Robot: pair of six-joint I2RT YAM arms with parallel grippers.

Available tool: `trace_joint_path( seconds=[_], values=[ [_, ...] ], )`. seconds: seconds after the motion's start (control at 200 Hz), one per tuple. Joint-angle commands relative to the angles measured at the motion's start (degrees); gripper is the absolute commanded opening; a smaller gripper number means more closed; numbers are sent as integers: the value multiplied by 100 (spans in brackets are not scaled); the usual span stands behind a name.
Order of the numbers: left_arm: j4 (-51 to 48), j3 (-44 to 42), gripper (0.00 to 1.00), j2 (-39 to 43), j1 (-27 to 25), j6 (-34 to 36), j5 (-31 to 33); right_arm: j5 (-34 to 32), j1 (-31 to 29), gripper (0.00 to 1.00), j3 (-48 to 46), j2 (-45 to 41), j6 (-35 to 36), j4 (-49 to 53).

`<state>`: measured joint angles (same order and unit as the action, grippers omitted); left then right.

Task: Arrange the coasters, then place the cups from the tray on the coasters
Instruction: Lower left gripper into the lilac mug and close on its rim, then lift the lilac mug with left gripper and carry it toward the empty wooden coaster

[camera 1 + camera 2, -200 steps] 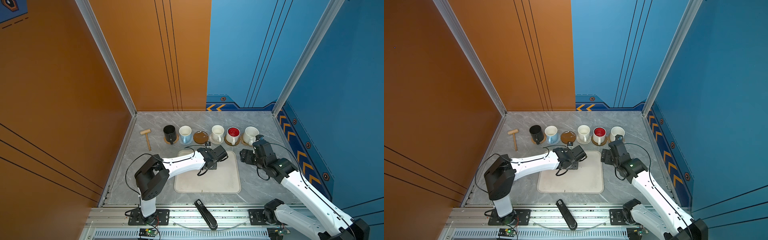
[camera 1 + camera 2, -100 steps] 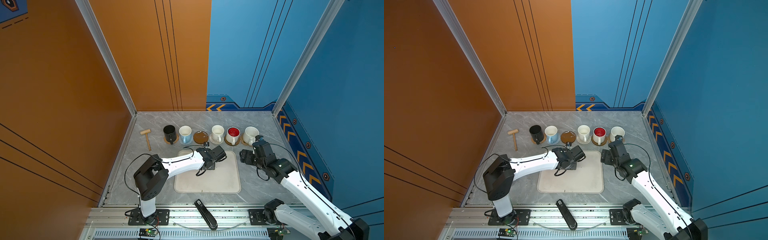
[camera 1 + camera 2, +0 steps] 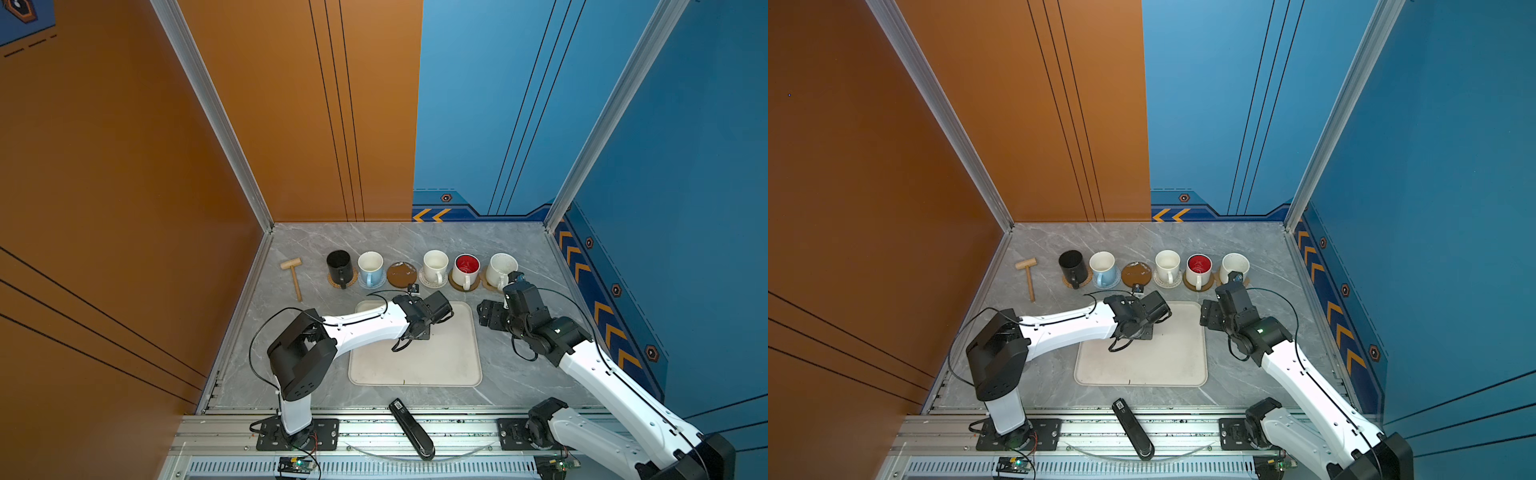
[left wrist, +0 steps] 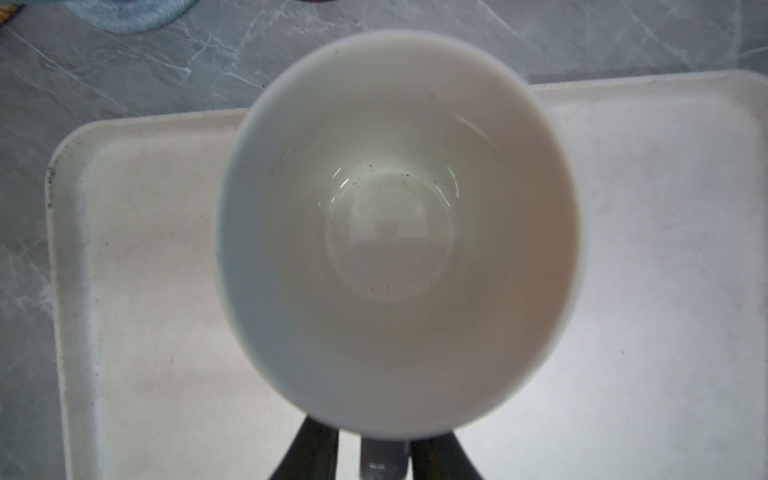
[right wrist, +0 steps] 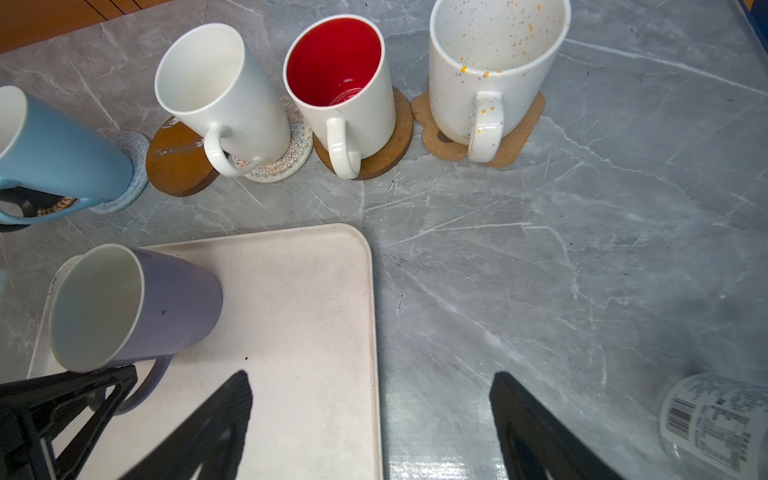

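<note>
the left gripper has its jaws part open around the handle of the tall lavender ceramic mug, which shows at the lower left of the right wrist view, over the back middle of the large cream-white rectangular tray; whether its base is clear of the tray i cannot tell. the right gripper hangs with jaws spread wide and empty by the tray's edge. the task looks nearly finished: in both top views six coasters lie in a row above the tray, and five carry mugs: the black mug on the woven tan disc, the light blue mug on the grey crocheted round, the plain white mug on the white crocheted round, the white mug with red inside on a brown disc, and the speckled cream mug on the brown paw-shaped mat. only the bare brown wooden disc, between the light blue and plain white mugs, is unfilled, and the lavender mug is the last to place.
</note>
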<state>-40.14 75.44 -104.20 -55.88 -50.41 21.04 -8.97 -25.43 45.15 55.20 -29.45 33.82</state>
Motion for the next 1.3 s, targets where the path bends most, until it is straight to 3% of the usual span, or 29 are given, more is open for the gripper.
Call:
trace_joint_path(
  seconds=[0.0, 0.856, 1.026, 1.111, 1.292],
  values=[
    [-161, 137, 30, -125, 44, 80, 60, 54, 34, 89, -71, 54, -43, -77],
    [-161, 155, 24, -266, 98, 97, -34, 109, 36, 89, -111, 131, -78, -146],
    [-162, 175, 13, -250, 112, 103, -14, 140, 38, 88, -111, 166, -91, -165],
    [-161, 164, 0, -232, 109, 84, 19, 165, 31, 88, -120, 188, -105, -174],
    [-161, 129, 0, -95, 85, 125, 175, 235, 38, 88, -155, 201, -146, -227]
  ],
)
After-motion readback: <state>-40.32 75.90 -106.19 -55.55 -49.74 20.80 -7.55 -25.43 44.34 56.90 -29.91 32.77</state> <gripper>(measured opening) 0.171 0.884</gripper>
